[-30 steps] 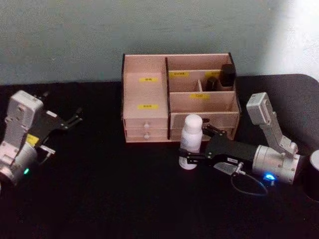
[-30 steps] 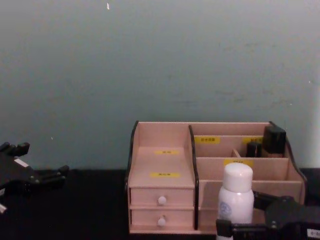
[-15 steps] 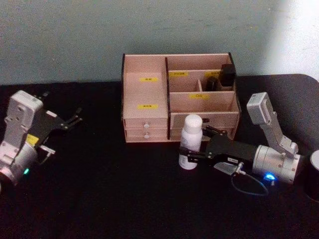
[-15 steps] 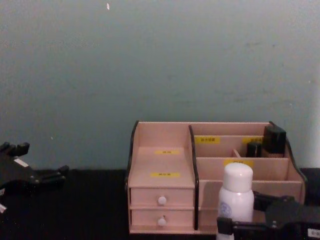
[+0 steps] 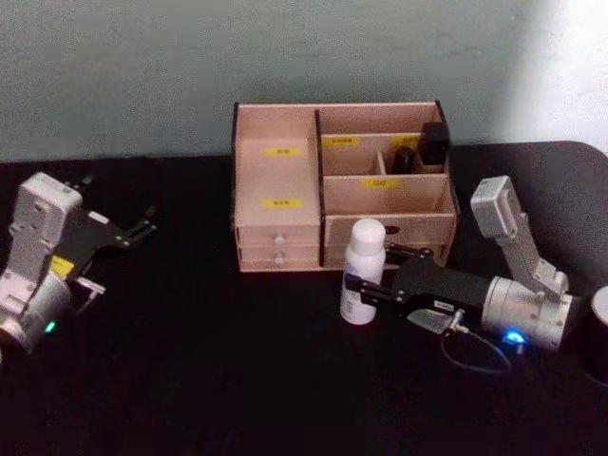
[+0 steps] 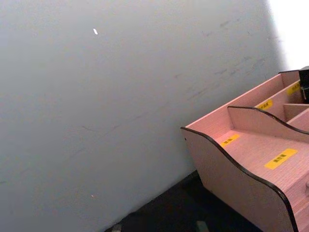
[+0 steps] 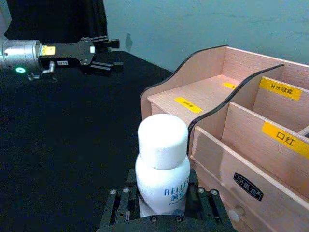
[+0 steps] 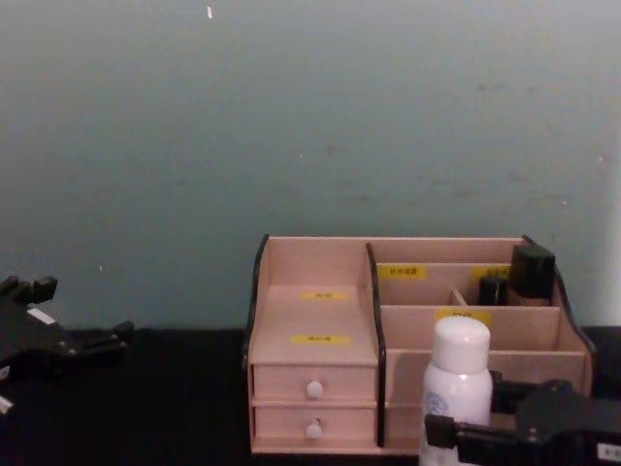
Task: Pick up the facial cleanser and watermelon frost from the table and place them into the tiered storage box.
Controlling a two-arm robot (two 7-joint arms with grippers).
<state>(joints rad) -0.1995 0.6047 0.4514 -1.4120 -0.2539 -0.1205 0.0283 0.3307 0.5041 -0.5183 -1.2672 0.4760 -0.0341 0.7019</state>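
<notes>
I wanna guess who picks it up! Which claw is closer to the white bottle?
Right. The right claw hugs the white bottle; the left claw sits far off to its left.

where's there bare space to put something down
Bare table is between the left gripper and the tiered storage box, and along the near edge. The box's left stepped shelf is bare. Crowded: in front of the box's right half, where the right gripper surrounds the facial cleanser, and the back compartment with dark bottles.
</notes>
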